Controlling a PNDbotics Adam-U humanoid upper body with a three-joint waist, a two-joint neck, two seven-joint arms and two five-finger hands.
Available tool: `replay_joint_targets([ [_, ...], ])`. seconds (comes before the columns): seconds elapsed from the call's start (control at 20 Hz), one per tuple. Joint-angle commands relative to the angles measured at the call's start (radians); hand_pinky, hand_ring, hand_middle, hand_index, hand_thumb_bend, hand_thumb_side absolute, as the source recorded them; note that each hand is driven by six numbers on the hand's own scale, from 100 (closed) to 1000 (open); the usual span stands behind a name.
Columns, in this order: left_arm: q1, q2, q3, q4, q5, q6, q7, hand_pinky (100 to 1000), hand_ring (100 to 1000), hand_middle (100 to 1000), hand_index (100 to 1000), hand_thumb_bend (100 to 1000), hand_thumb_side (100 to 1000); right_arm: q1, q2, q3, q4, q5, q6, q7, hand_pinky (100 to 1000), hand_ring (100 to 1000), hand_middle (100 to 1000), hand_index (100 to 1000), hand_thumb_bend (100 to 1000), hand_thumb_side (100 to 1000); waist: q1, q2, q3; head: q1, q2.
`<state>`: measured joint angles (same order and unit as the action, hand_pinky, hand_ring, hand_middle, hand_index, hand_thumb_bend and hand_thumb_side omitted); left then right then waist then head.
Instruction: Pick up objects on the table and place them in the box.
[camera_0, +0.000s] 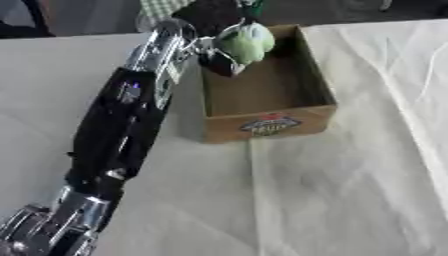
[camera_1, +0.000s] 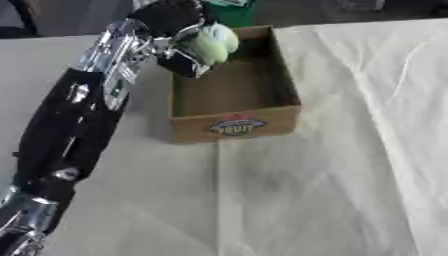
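Note:
My left arm reaches from the lower left up to the far side of the table. Its hand has its fingers curled round a pale green rounded object, held above the far left corner of an open cardboard box. The box carries a fruit label on its near wall, and the part of its floor that shows is bare. The green object hangs over the box's inside, above the rim. My right hand does not show in either view.
A wrinkled white cloth covers the table. At the far edge behind the box stand a green thing and a checked fabric. Dark floor lies beyond the table's far edge.

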<state>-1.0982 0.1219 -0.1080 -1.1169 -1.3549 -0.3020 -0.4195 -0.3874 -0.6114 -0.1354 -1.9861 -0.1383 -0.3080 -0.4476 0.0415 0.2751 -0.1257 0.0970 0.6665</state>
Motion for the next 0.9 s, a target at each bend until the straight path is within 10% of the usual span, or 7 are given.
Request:
replay_joint_targets([
  [0.05,-0.024,0.001,-0.002,0.025,-0.012,-0.010,-0.036,550,698,615,846,100,667,-0.014,-0.019,-0.008,-0.014,-0.008,-0.001,0.002,835,714,738,875,100,546,-0.004,-0.017,-0.007,0.003,-0.008],
  [0.25,-0.030,-0.002,-0.007,0.031,-0.022,-0.029,-0.027,612,779,702,915,135,812,-0.013,-0.018,-0.009,-0.014,-0.007,-0.001,0.001,835,714,738,875,100,546,-0.003,-0.018,-0.013,0.006,-0.011],
  [0.35,-0.032,0.001,-0.010,0.025,-0.044,-0.037,0.003,642,821,753,959,328,855,-0.011,-0.018,-0.010,-0.014,-0.007,0.000,0.000,835,714,738,875,100,545,-0.002,-0.018,-0.014,0.007,-0.011],
  [0.55,-0.031,0.000,-0.009,0.032,-0.079,-0.044,0.036,642,821,753,959,328,855,-0.010,-0.018,-0.010,-0.014,-0.006,0.000,-0.001,835,714,738,875,100,545,-0.003,-0.019,-0.015,0.007,-0.012],
  [0.6,-0.032,0.004,-0.010,0.033,-0.086,-0.042,0.037,710,900,845,1000,872,848,-0.009,-0.017,-0.011,-0.014,-0.006,0.000,-0.002,835,714,738,875,100,545,-0.002,-0.020,-0.015,0.007,-0.012],
  [0.9,-0.022,0.010,-0.006,0.019,-0.148,-0.030,0.037,710,899,846,1000,1000,873,-0.006,-0.019,-0.014,-0.014,-0.004,-0.001,-0.006,834,714,738,874,100,545,-0.002,-0.021,-0.015,0.005,-0.012],
])
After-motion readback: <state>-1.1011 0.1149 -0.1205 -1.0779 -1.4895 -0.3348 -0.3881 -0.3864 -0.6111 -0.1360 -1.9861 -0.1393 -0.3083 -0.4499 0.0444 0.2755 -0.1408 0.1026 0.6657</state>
